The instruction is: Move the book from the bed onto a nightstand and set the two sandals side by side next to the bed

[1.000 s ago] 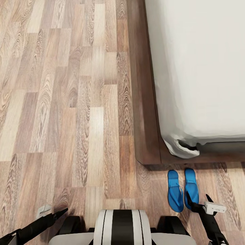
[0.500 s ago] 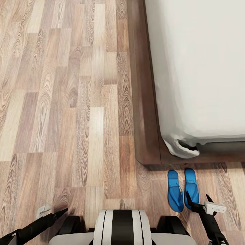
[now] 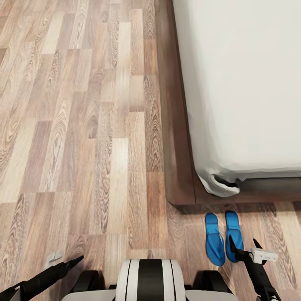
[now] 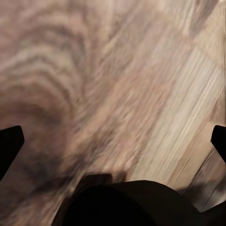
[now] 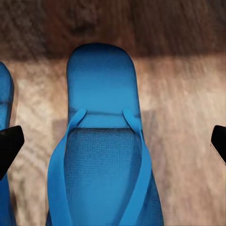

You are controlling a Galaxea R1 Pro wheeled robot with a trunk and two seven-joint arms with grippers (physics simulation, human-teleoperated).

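Two bright blue sandals lie side by side on the wood floor just off the foot corner of the bed (image 3: pixel 179 125): the left sandal (image 3: pixel 215 239) and the right sandal (image 3: pixel 234 234). My right gripper (image 3: pixel 242 247) hangs open right above the right sandal (image 5: pixel 101 155), its fingertips (image 5: pixel 9 146) spread wide on either side; the other sandal (image 5: pixel 4 94) shows at the edge. My left gripper (image 3: pixel 67 260) is open over bare floor (image 4: pixel 113 84), holding nothing. The bare grey mattress (image 3: pixel 242 83) carries nothing in the part I see. The book and the nightstand are out of view.
The bed's dark wooden frame runs along the mattress and ends in a corner (image 3: pixel 182 196) close in front of the sandals. Wood-plank floor (image 3: pixel 83 125) stretches wide to the left of the bed. My own base (image 3: pixel 149 278) sits at the near edge.
The scene has shifted slightly, so the camera moved. Sandals and bed sit slightly lower in view, while both grippers keep their places in it.
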